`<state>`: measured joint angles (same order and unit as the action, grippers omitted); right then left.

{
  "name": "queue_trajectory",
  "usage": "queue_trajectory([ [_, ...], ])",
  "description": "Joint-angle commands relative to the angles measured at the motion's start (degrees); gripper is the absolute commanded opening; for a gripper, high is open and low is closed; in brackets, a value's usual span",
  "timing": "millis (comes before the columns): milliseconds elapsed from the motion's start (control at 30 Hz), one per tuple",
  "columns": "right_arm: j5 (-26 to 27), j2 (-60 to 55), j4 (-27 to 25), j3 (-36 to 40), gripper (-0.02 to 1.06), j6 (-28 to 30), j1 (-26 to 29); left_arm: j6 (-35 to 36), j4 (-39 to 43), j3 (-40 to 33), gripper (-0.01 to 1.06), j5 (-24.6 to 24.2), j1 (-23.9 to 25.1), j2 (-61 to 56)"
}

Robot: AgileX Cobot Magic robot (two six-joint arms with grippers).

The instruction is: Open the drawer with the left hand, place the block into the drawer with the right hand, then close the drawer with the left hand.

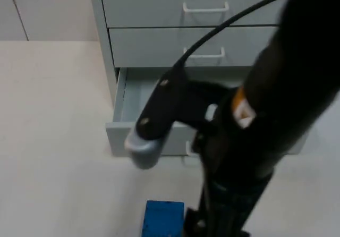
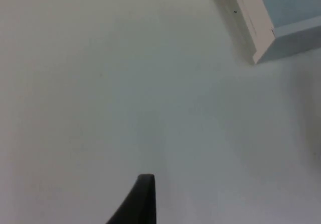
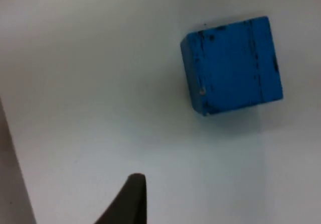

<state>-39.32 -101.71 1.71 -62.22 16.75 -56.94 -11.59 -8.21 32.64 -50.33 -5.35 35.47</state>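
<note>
The grey cabinet's lowest drawer (image 1: 130, 96) stands pulled out, and the part of its inside that I can see holds nothing. A blue block (image 1: 163, 218) lies on the white table in front of the drawer, near the picture's front edge. The right arm reaches down over the drawer front, and my right gripper (image 1: 212, 223) hangs just to the right of the block. In the right wrist view the blue block (image 3: 231, 64) rests on the table, apart from the right gripper (image 3: 130, 199). My left gripper (image 2: 143, 199) hovers over bare table, off a corner of the drawer unit (image 2: 273, 18).
Two shut drawers with white handles (image 1: 205, 7) sit above the open one. The right arm's black bulk (image 1: 276, 104) hides the right half of the open drawer. White table top (image 1: 53, 141) stretches to the left of the cabinet.
</note>
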Motion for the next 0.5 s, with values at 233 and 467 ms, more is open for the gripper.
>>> queue_trajectory([
  [233, 5.53, -8.54, 1.49, -3.38, 1.03, 0.63, -0.40, -0.24, -0.96, -0.10, 1.05, -0.10, 0.12, -0.33],
  [467, 12.75, -11.26, 2.06, -3.38, 1.03, 0.63, -0.40, -0.24, -1.24, -0.10, 1.05, -0.10, 0.12, -0.33],
])
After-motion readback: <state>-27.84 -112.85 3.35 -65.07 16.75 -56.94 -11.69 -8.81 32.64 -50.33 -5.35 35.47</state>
